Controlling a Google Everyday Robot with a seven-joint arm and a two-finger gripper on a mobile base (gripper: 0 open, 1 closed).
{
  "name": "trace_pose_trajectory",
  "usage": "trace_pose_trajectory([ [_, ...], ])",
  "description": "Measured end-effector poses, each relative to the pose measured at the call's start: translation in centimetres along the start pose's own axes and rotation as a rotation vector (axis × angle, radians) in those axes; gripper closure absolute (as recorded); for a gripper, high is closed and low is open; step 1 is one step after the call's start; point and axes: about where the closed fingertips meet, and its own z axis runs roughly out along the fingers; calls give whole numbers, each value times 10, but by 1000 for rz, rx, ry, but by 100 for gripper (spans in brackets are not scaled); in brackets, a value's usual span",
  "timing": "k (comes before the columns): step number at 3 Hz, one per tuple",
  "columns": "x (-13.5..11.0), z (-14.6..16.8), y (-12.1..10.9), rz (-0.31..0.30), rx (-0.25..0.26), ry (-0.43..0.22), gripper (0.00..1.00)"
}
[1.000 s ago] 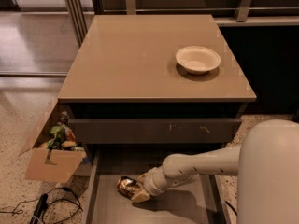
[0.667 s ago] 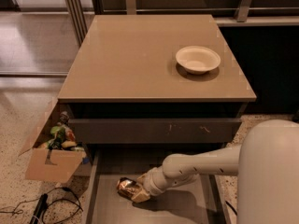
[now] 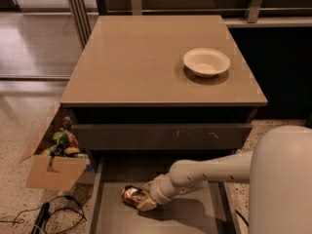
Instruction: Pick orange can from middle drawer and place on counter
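We are looking down on the counter [image 3: 136,67], whose glossy tan top is filling the upper middle of the view on its dark grey cabinet. At the lower right the robot's rounded white body [image 3: 285,179] is bulking into the corner, and its pale arm [image 3: 209,172] is reaching leftward and down from it into the cabinet's open part. Under the counter the middle drawer [image 3: 195,218] is standing pulled out toward us, its flat dark floor showing beneath the arm. Above it a scratched dark grey drawer front [image 3: 146,136] is sitting closed. To the left of the cabinet, on the speckled floor, a cardboard box [image 3: 53,172] is lying open with mixed colourful items inside; we are not able to name them. A shallow cream bowl [image 3: 206,61] is resting on the counter near its right edge, upright. Down in the drawer the gripper [image 3: 142,200] is sitting low over the floor, left of centre, right against the orange can [image 3: 130,195]. The can is lying on its side on the drawer floor, its right end meeting the gripper; we cannot tell whether the gripper is clamped on it or loose. A black cable [image 3: 29,218] is trailing across the floor at the lower left.
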Motion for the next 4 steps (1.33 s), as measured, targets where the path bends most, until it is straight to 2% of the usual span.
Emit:
trace_pose_trajectory([
  [1, -13, -21, 8, -25, -10, -32, 100],
  [3, -24, -120, 32, -74, 53, -139, 100],
  [4, -38, -222, 33, -132, 154, -159, 100],
])
